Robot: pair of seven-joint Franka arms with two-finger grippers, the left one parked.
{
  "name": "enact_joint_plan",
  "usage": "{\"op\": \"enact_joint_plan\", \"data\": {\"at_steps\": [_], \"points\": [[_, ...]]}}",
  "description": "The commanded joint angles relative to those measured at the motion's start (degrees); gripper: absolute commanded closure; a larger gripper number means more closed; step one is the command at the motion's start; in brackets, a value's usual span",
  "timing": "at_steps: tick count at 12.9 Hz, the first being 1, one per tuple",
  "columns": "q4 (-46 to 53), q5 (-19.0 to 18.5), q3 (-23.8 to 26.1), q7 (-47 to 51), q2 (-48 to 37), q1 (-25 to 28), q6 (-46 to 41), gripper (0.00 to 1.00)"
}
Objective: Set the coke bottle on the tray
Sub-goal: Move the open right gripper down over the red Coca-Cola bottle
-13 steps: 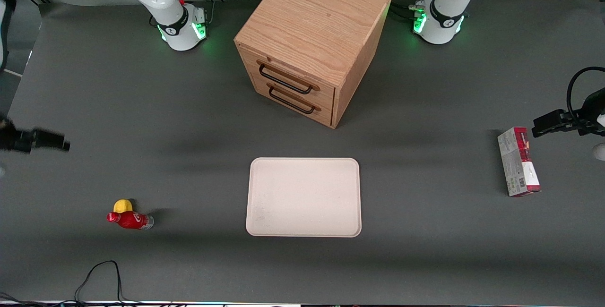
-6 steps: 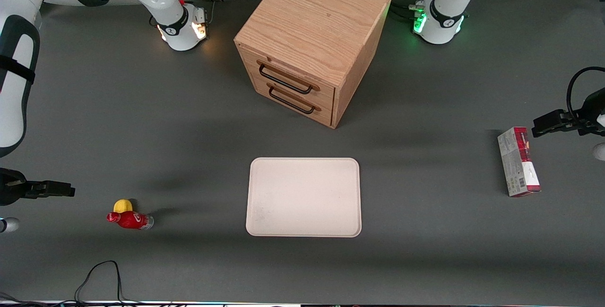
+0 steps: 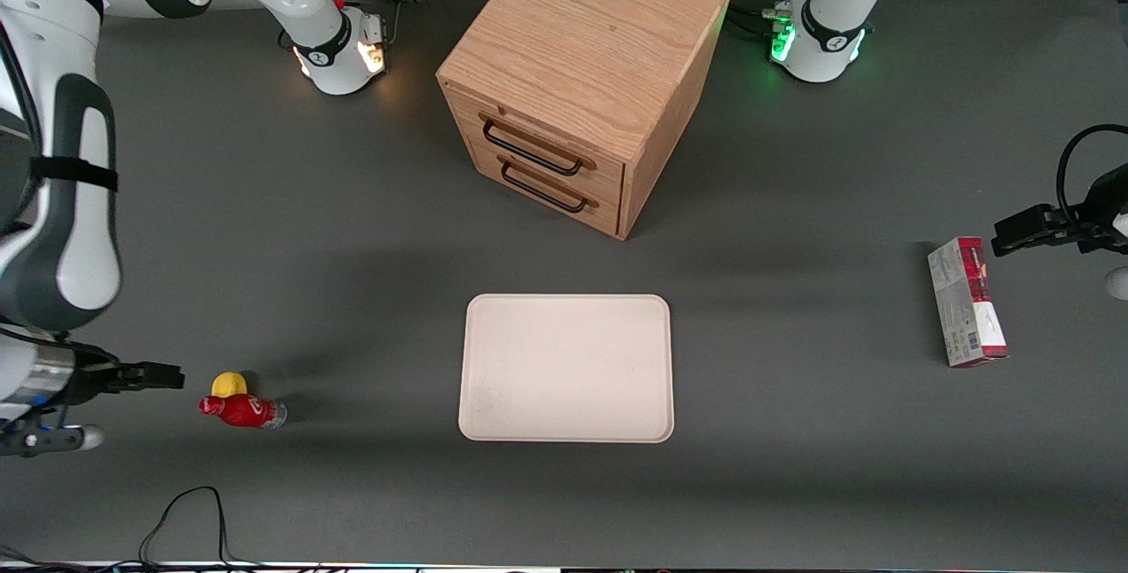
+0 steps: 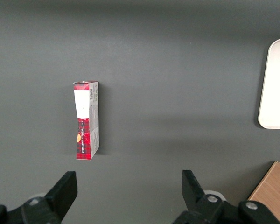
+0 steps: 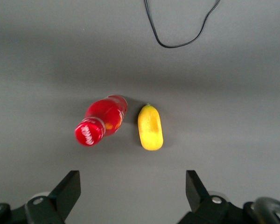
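The coke bottle (image 3: 242, 411) has a red cap, a red label and a clear base. It rests on the table toward the working arm's end, touching or nearly touching a yellow lemon-shaped object (image 3: 229, 383). Its cap points toward the working arm's end. The beige tray (image 3: 566, 368) lies flat mid-table, in front of the drawers, with nothing on it. My right gripper (image 3: 62, 379) hovers beside the bottle, farther toward the table's end, apart from it. In the right wrist view the gripper (image 5: 133, 189) is open and empty, with the bottle (image 5: 102, 119) and lemon (image 5: 150, 127) ahead of it.
A wooden drawer cabinet (image 3: 582, 79) stands farther from the front camera than the tray. A red-and-grey carton (image 3: 966, 301) lies toward the parked arm's end, also in the left wrist view (image 4: 86, 119). A black cable (image 3: 189, 511) loops near the table's front edge.
My right arm has swung nearer to the front camera and toward the bottle. The bottle, lemon, tray and carton have not moved.
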Motion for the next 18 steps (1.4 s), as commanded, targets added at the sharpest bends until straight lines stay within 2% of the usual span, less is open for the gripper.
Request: {"op": "enact_joint_plan", "data": {"at_steps": [1,5,10,15,16,17,18], "points": [[-4.8,1.58,-0.13,-0.81,-1.41,0.97,5.75,0.0],[-4.53,3.51,-0.13,-0.19,-0.88,2.2,7.18,0.0],[-4.53,3.51,-0.13,0.69,1.49,3.26,11.56,0.0],[-4.53,3.51,-0.13,0.69,2.46,3.26,12.01,0.02],[-4.53,3.51,-0.13,0.69,2.46,3.26,12.01,0.21],[-4.53,3.51,-0.22,0.69,2.46,3.34,12.01,0.66],[-4.53,3.51,-0.13,0.78,2.46,3.43,12.01,0.98]]}}
